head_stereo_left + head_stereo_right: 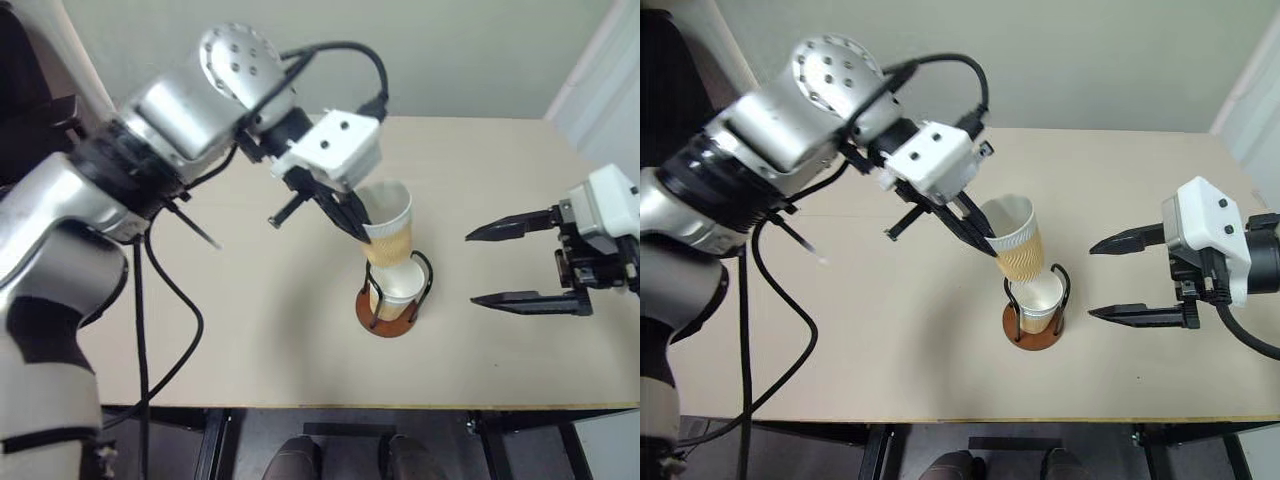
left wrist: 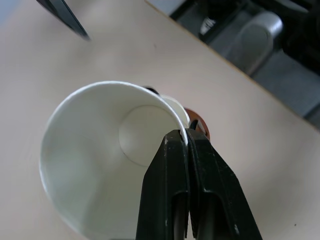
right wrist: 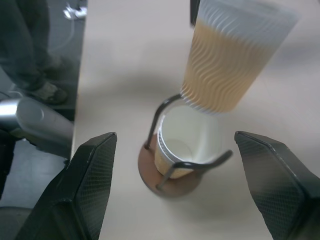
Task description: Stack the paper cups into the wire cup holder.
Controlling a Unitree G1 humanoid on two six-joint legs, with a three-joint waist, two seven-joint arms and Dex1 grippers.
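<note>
Pinched paper cup [image 2: 100,165], hiding wire cup holder [image 2: 199,122]

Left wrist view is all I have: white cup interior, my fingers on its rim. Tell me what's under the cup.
Observer: The wire cup holder stands below the held cup, with one paper cup already seated in it.
Operator: Report the held cup's attitude.
Observer: It is tilted, bottom hanging over the seated cup's mouth, not yet inside.
Operator: Give me the right gripper.
Observer: The right gripper is open, empty, beside the holder.
</note>
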